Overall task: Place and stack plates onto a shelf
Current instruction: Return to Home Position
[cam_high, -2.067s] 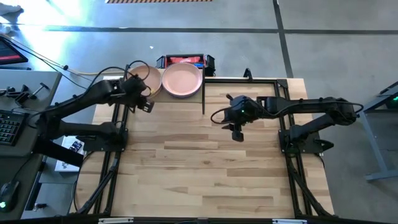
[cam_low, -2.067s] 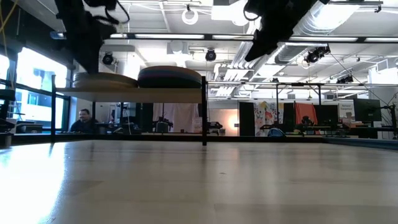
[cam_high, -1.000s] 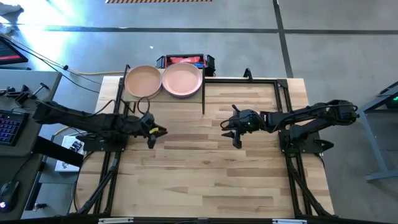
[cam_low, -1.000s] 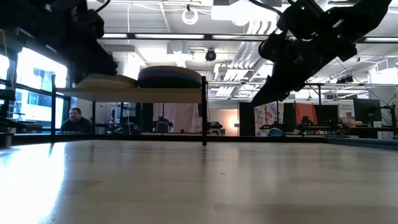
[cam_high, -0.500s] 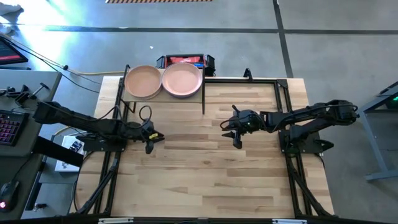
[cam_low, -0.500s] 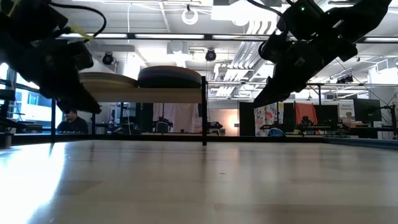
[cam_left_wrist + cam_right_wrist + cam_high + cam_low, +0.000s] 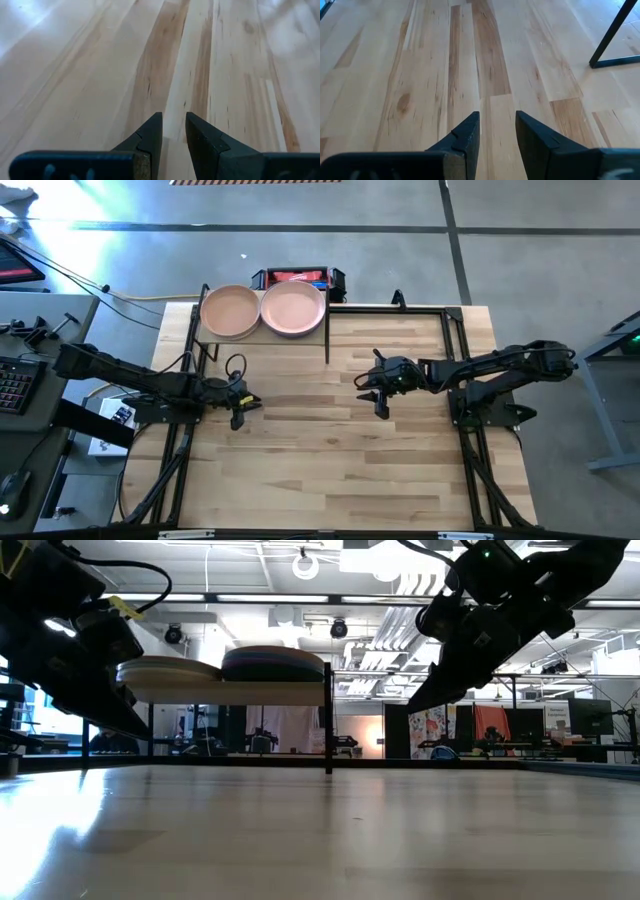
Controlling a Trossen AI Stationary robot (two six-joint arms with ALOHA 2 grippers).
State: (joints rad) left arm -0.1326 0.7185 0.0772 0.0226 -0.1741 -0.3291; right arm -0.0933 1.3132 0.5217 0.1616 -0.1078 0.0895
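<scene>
Looking down from above, you find both arms stretched low over the wooden table [image 7: 330,460], well apart from the shelf [image 7: 240,692]. Your left gripper [image 7: 238,414] hangs above the table's left side, in front of the shelf. Its wrist view shows the two fingers [image 7: 150,135] slightly parted, with only bare boards between them. Your right gripper [image 7: 381,404] hangs near the table's middle, to the right of the shelf. Its fingers [image 7: 467,132] are parted too and hold nothing. From table height, both grippers float clear of the surface.

The plates sit on the shelf at the table's far left corner, in two stacks side by side that fill the board's width. A brown plate [image 7: 229,311] tops the left stack and a salmon pink plate [image 7: 293,309] tops the right stack. You cannot count the plates beneath from these views.
</scene>
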